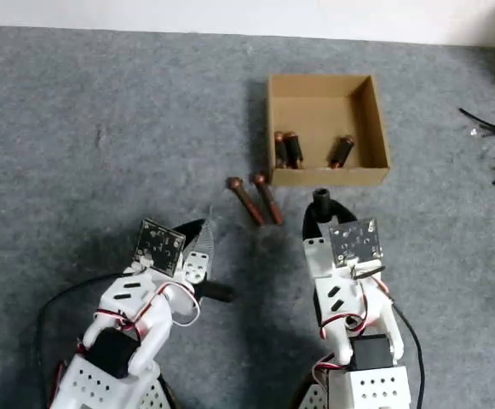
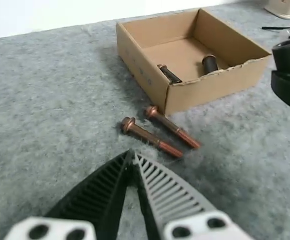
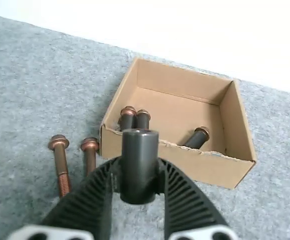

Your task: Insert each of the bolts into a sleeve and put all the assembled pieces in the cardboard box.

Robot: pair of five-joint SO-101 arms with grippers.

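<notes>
So the right gripper (image 3: 139, 180) is clamped on a black sleeve (image 3: 139, 155), holding it roughly upright just on the near side of the cardboard box (image 1: 328, 177). The left gripper (image 2: 132, 156) is pinched together with nothing in it, sitting near-left of the two loose bolts (image 1: 268, 198). Those lie side by side on the grey carpet (image 1: 102, 128), right by the box's near-left corner. Three assembled pieces (image 1: 287, 150) are in the box, two on its left side and one further right.
</notes>
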